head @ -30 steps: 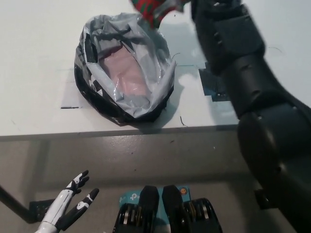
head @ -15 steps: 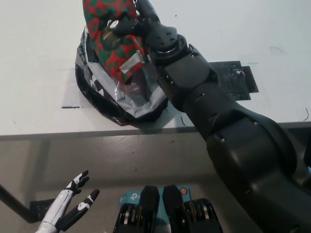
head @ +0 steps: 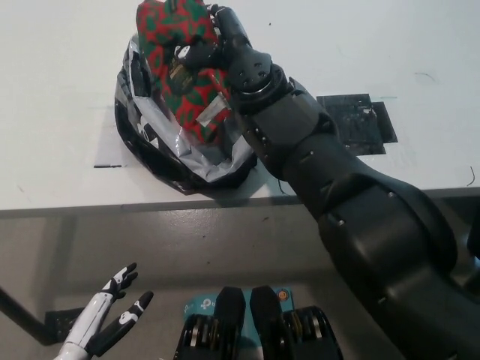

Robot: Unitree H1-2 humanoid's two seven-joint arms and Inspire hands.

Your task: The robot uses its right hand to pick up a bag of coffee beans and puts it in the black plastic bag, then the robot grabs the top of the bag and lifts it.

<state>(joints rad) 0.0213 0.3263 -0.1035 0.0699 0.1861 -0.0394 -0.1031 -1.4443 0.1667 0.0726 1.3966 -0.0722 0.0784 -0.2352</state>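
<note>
We are holding the coffee bean bag (head: 184,64), a pack printed in red and green, inside the open mouth of the black plastic bag (head: 150,161). Its lower end is already sitting down between the bag's rolled-back silvery walls, while its upper end is still sticking out above the far rim. We are keeping it tilted and lengthwise along the opening, which we judge lets it slide in without catching the rim on either side.

Our right hand (head: 214,49) is clenched around the pack's right side, fingers wrapping over its upper face, so the pack is lying to the left of and beneath the hand. The plastic bag is spreading out below and to the left of the hand, its near rim lying close to the table (head: 60,90) edge. The rim is slumping wide rather than standing up, and that is leaving a broad target for the drop.

Our right arm is reaching diagonally from the lower right, forearm passing over the bag's near right rim, wrist bending down toward the opening. A dark flat patch (head: 352,124) is lying on the table to the right of the arm, well apart from the bag.

Our left hand (head: 112,315) is resting below table level, far down and to the left, fingers spread and holding nothing.
</note>
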